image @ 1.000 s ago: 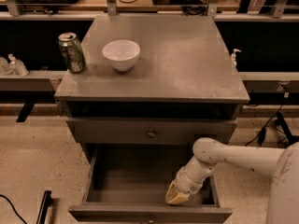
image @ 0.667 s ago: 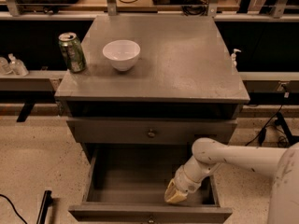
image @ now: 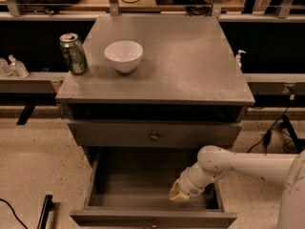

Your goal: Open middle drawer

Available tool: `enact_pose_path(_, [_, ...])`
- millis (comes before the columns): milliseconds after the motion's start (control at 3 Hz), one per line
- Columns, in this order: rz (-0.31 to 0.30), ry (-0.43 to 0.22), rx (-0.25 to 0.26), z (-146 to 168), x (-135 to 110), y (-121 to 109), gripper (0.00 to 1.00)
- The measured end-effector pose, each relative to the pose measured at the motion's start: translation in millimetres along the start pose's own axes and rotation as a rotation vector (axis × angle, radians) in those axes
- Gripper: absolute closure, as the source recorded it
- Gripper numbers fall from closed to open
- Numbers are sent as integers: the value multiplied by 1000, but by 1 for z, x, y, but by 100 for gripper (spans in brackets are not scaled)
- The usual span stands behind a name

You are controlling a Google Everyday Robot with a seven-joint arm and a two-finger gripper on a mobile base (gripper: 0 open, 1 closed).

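Toward the left edge of the grey tabletop, nearer the front corner than the back, a green soda can, upright. Just to its right, apart from it, a white bowl, mouth up. Beyond the right edge, on a lower ledge, a small white pump bottle. On the floor at right, dark cables; at lower left, a black bar.

Under the front edge, a dark gap, then the top drawer front, shut, round knob at centre.

Directly beneath, pulled well out toward the camera, the middle drawer: plain grey box, floor bare, front panel at the bottom of the view.

Reaching in from the lower right, the white arm, nearly level along its upper part, bent at a rounded joint over the drawer's right side, then angled down and to the left. At its end, inside the drawer near the right front corner, the gripper, yellowish tip a little behind the front panel. It is closed, nothing visible in its grip.
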State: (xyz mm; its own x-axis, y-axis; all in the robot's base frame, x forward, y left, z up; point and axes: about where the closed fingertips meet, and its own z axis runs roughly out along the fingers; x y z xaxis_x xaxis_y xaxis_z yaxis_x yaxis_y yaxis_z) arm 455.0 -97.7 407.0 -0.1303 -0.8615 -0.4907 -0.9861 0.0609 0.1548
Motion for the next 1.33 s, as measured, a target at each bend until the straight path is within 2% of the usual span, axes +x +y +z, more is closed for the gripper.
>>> enact_pose_path(333, [14,-8,-23,29,-1,-12,100])
enact_pose_path(667, [6,-14,-44,44,-6,-16,100])
enact_pose_path(1000, [-8,-22,-112,58,-16,3,100])
enact_pose_path(1333, [-12,-19,-195,73,-22,35,100])
